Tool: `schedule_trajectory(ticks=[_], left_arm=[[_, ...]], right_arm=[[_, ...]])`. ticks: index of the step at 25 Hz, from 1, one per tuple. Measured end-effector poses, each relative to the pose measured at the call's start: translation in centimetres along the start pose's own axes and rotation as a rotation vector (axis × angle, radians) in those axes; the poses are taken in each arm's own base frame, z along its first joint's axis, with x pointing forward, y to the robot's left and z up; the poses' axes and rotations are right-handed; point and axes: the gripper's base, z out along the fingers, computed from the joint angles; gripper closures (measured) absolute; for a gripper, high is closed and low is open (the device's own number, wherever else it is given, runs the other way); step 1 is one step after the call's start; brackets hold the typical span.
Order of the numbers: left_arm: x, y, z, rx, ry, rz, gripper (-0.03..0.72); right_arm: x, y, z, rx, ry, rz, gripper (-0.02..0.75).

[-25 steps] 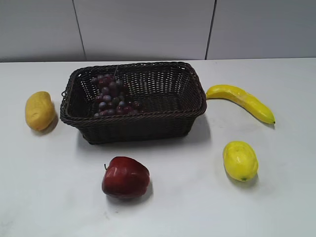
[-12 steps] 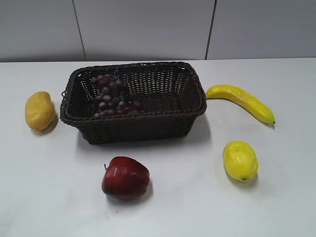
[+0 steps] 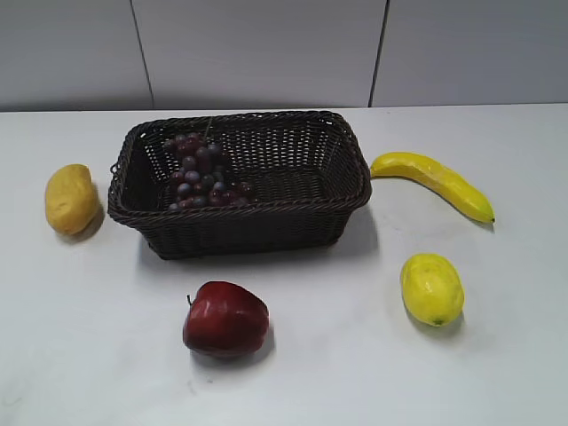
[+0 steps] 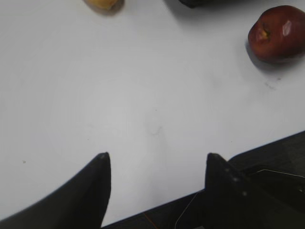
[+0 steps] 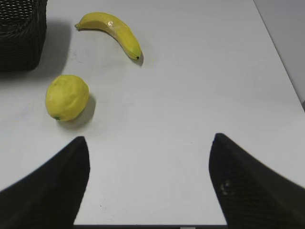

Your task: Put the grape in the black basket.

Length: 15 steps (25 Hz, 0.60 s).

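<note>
The left pincer (image 4: 155,164) stands spread apart over bare white desk (image 4: 143,86), nothing between its two dark fingers, which rise from the bottom edge of the left wrist view and are cut off there. The right pincer (image 5: 149,152) is likewise parted and empty, its fingers filling the lower corners of the right wrist view. Neither pincer shows in the exterior view.

The grape (image 3: 202,173) lies inside the black basket (image 3: 266,226), in its left half, running from the back wall toward the near rim. The lower end of the bunch is hidden behind that front rim, so where it ends cannot be made out.

In the left wrist view the red apple (image 4: 278,32) sits at the upper right, slightly clipped by the frame edge. A yellowish fruit (image 4: 102,4) at the top edge is mostly cut off, as is a dark sliver of the basket beside it. In the right wrist view only a corner of the basket shows at upper left; the banana (image 5: 112,31) lies near the top and the lemon (image 5: 66,97) below it at left. In the exterior view a yellow mango-like fruit (image 3: 71,198) rests just left of the basket.
</note>
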Motion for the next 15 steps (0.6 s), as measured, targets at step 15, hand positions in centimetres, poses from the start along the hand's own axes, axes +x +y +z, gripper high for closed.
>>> schedule_trajectory(ticks=[15], left_arm=[[0.21, 0.21, -0.38, -0.026, -0.031, -0.044, 0.153]], right_arm=[[0.00, 0.00, 0.00, 0.000, 0.000, 0.000, 0.145]])
